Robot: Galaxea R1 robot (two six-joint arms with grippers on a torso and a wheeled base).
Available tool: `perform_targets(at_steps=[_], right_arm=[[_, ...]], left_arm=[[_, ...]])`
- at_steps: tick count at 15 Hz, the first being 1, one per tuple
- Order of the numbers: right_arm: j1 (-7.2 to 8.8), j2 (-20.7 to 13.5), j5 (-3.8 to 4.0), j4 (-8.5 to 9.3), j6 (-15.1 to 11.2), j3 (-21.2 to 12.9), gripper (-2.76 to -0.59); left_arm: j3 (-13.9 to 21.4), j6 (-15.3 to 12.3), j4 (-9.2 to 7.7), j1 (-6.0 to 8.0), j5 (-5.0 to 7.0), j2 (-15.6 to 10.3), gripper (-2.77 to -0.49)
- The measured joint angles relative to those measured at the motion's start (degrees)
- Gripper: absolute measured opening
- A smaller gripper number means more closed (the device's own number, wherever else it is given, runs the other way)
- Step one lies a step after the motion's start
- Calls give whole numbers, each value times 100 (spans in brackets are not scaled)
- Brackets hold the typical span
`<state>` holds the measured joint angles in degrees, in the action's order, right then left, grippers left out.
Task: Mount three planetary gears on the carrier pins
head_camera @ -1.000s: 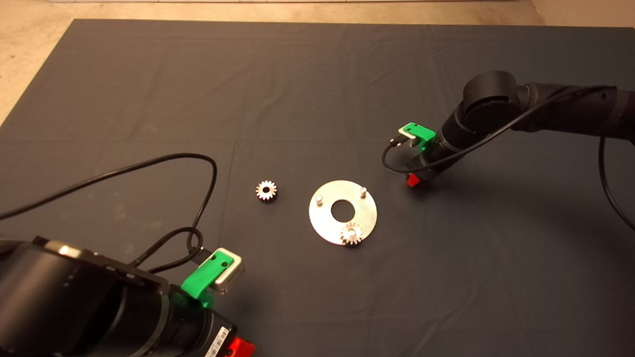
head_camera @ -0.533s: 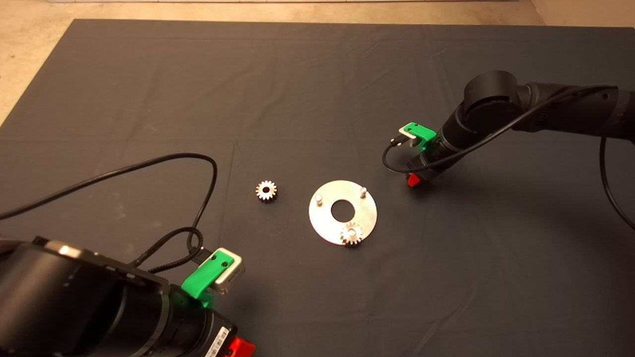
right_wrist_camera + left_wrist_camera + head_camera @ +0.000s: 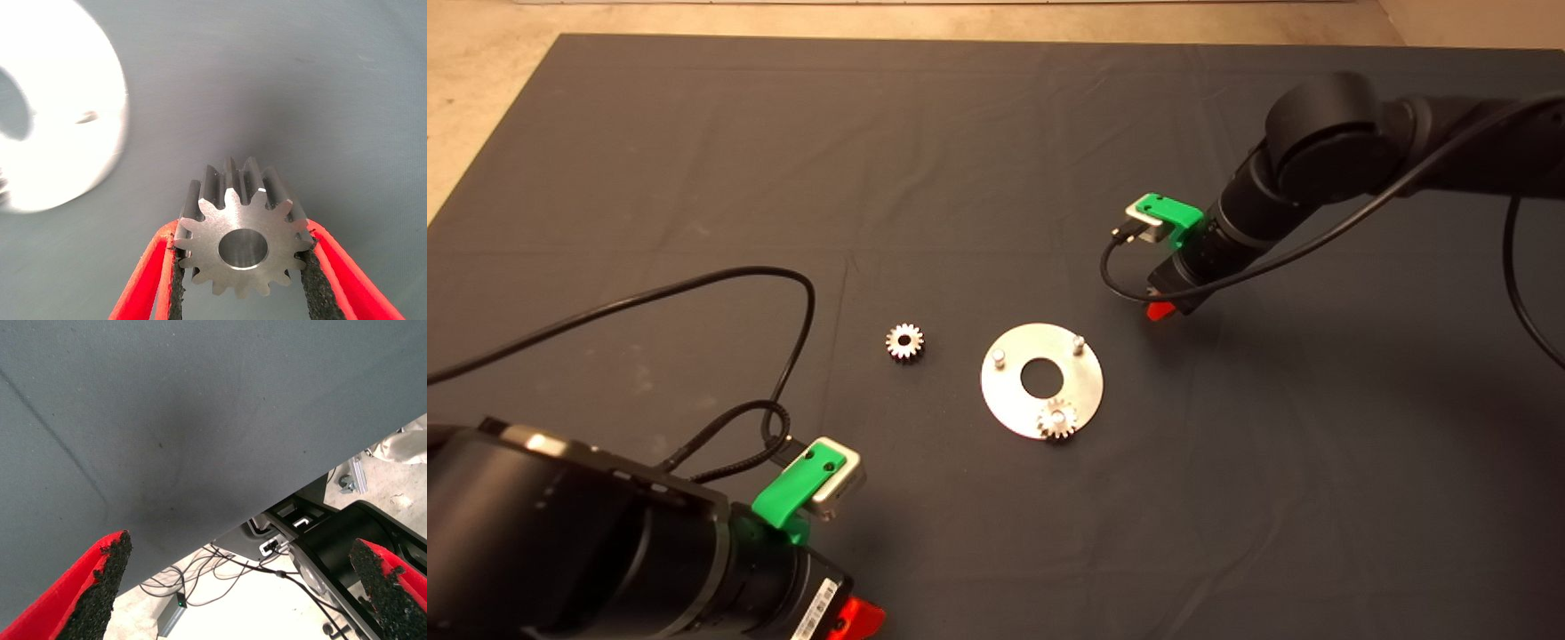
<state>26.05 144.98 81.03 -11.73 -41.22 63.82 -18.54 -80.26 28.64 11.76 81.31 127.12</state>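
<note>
On the dark mat [image 3: 694,178], near its middle, lies the round shiny disc [image 3: 1080,391] with a central hole. Wide bare mat surrounds it on all sides; the mat's far and left edges, with pale floor beyond, are well apart from every part.

Three carrier pins stand in a triangle on the disc. Two are bare: one [image 3: 999,357] on the disc's left side, one [image 3: 1078,340] at its far right. The near pin carries a seated gear [image 3: 1056,418], toothed, silvery, overhanging the disc's near rim slightly.

A second gear [image 3: 904,341] lies flat on the mat just left of the disc, apart from it, bore up.

Right gripper [image 3: 241,263] hangs above the mat just beyond the disc's far right edge, not touching it. Its pads [image 3: 308,280] are closed against opposite flanks of a third gear [image 3: 240,230]: steel, grey, clean-cut teeth, round centre bore facing the wrist camera.

Left gripper [image 3: 233,587] sits parked at the mat's near left edge, fingers [image 3: 100,583] spread wide, nothing between them; floor and cables show past the mat edge.
</note>
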Motion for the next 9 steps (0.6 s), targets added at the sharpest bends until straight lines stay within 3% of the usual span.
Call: perform_targets(at_steps=[2, 6, 7, 9], right_arm=[[156, 148, 61, 258, -22, -241, -237], [168, 617, 174, 324, -39, -377, -237], [160, 645, 171, 330, -37, -377, -237], [157, 669, 265, 338, -33, -314, -237]], left_arm=[[0, 0, 1, 0, 0, 0, -90], [0, -13, 0, 2, -10, 2, -90], [0, -18, 0, 0, -15, 0, -90], [0, -35, 2, 30, -78, 0, -90]])
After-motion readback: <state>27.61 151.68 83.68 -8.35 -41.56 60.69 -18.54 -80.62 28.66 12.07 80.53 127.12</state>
